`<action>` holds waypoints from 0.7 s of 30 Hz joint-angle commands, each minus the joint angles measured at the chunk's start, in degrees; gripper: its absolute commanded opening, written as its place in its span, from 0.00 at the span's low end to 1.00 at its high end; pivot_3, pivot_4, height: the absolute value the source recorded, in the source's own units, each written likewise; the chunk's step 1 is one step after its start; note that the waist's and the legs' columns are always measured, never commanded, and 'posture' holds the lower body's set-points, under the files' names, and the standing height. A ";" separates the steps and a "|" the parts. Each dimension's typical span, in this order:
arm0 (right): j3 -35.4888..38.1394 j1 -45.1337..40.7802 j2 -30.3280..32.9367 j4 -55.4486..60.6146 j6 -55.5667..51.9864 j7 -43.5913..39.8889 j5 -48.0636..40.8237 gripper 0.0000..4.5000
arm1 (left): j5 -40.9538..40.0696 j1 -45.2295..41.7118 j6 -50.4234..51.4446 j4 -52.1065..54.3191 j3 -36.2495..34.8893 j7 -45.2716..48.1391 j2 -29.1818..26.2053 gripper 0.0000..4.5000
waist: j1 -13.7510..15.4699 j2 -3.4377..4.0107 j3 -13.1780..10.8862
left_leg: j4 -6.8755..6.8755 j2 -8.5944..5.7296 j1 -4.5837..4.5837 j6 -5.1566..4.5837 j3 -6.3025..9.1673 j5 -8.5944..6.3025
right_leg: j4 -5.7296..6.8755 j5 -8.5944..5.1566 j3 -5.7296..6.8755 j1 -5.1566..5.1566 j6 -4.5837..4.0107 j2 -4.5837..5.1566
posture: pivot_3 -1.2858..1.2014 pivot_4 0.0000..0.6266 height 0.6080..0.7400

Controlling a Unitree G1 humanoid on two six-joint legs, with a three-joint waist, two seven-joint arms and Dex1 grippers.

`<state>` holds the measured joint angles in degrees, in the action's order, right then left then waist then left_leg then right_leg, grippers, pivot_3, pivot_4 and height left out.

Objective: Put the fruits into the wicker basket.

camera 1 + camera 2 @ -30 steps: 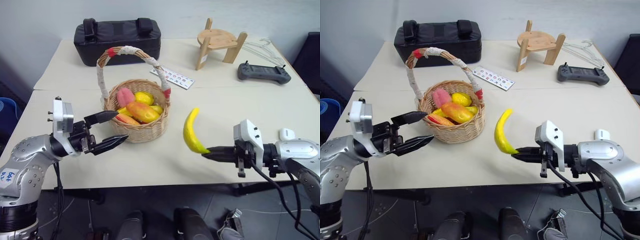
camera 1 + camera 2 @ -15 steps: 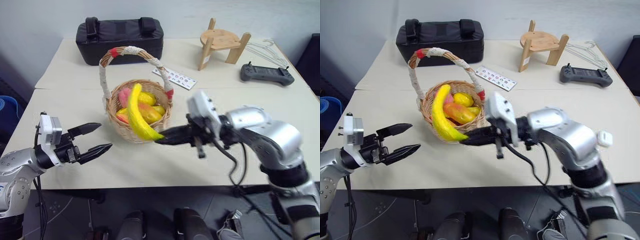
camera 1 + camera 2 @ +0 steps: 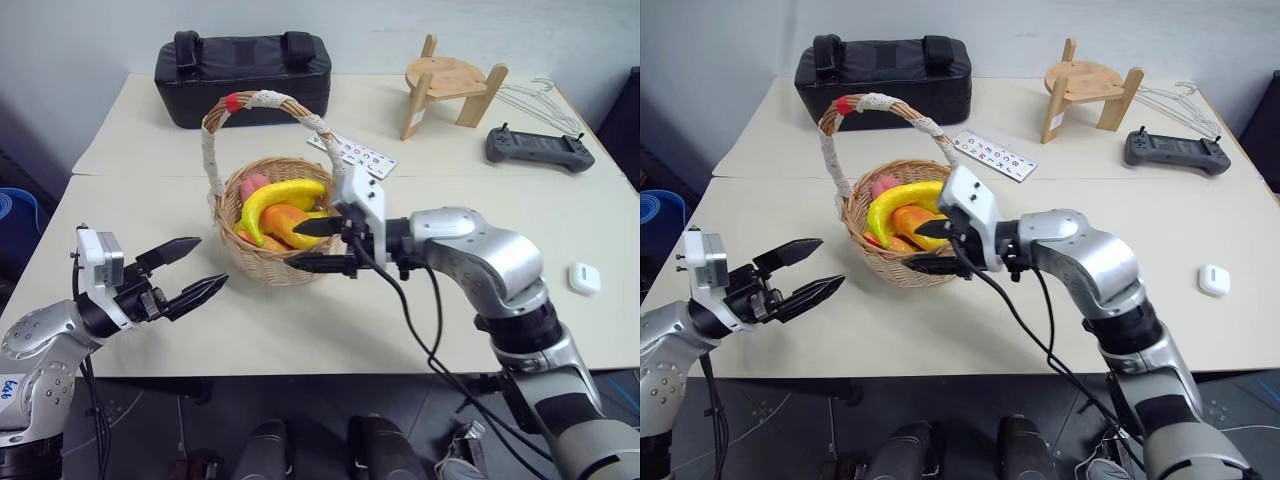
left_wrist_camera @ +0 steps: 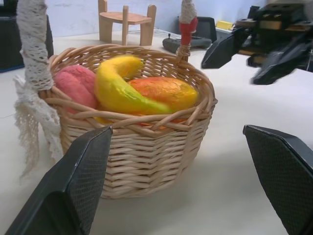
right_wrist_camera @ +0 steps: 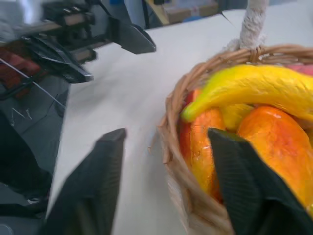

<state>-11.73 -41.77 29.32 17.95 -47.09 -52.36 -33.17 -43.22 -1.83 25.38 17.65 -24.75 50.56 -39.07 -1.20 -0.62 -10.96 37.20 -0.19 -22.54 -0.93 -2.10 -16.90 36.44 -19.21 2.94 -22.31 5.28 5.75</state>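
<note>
Banana in the basket, both grippers empty.
Head view: the banana [image 3: 278, 197] lies across the fruit in the wicker basket [image 3: 268, 262], long axis sideways, tip down-left; right gripper [image 3: 312, 245] spread beside the rim. Left wrist view: left gripper [image 4: 183, 181] gapes toward the basket.

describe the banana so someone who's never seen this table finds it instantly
Find the round wicker basket with the tall cord-wrapped handle, near the table's front left. The banana lies on top of the fruit inside. It is the only curved, all-yellow piece; the mango under it is orange.
</note>
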 commanded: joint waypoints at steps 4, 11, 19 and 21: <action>8.93 3.82 8.58 -1.71 9.04 -7.14 0.01 0.99 | -1.19 -0.30 -0.62 2.80 -1.41 0.35 -1.18 1.00 | -0.73 -0.01 0.00 | 0.02 -0.04 0.01 -0.09 -0.13 -0.02 | -0.38 0.03 -0.01 0.09 0.05 0.06 | 0.52 0.24 1.00; 6.19 -7.20 0.93 -23.40 23.26 -5.42 9.85 0.99 | -3.64 -2.55 0.50 4.71 -1.87 -2.21 -0.42 1.00 | -1.12 -0.02 0.00 | -0.06 0.04 0.32 0.11 -0.30 0.15 | 0.01 0.03 -0.03 0.01 -0.09 0.01 | 0.52 0.24 1.00; 3.68 -18.64 -10.94 -43.00 31.85 -7.03 15.12 0.63 | -2.82 -3.19 0.15 4.52 0.19 -1.50 -1.01 1.00 | -1.09 -0.02 0.00 | 0.03 0.03 0.13 0.10 -0.30 0.18 | 0.41 0.04 0.08 -0.18 -0.07 0.02 | 0.52 0.24 1.00; 3.92 -19.79 -11.58 -44.27 32.53 -8.88 14.94 0.47 | -2.74 -3.37 -0.04 4.54 0.29 -1.66 -0.81 1.00 | -0.69 -0.02 0.00 | 0.03 0.03 0.12 0.10 -0.29 0.18 | 0.40 0.04 0.09 -0.18 -0.07 0.02 | 0.52 0.24 1.00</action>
<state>-8.67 -60.05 17.65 -26.58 -16.15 -59.80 -17.88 -45.79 -4.62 26.19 20.60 -24.00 48.78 -39.32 -1.89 -0.63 -10.96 37.25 -0.15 -22.41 -0.84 -2.39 -16.72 36.84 -19.17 3.03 -22.49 5.20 5.78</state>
